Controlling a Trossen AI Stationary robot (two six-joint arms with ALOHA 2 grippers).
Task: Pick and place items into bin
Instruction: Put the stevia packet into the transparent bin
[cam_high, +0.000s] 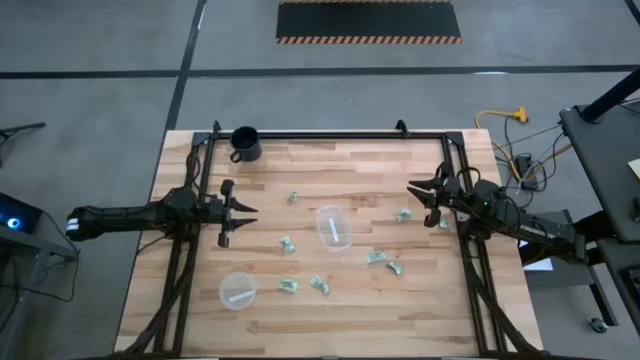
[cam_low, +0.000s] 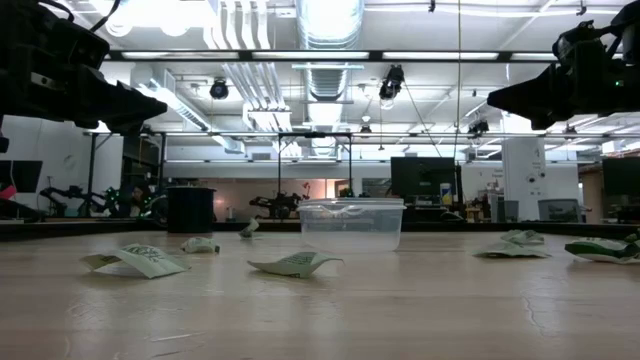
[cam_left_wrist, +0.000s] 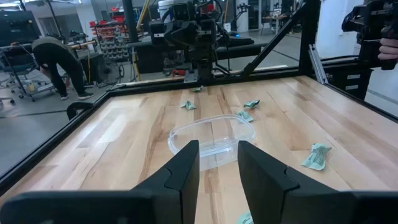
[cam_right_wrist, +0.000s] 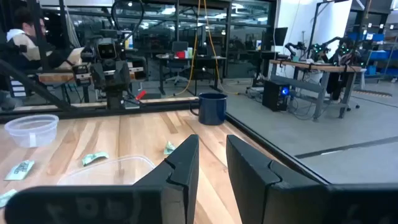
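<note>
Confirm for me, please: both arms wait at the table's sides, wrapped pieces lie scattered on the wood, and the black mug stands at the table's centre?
Not quite. The black mug stands at the far left corner, as the high view shows; the deep clear bin occupies the centre. The rest holds.

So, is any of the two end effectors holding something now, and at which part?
Nothing is held. The left end effector and the right end effector both hang above the table with an empty gap between their fingers.

left arm: stretched in from left side, level, left gripper (cam_high: 246, 214) raised, fingers slightly parted, empty | right arm: reaching in from right side, right gripper (cam_high: 415, 196) raised, fingers slightly parted, empty
</note>
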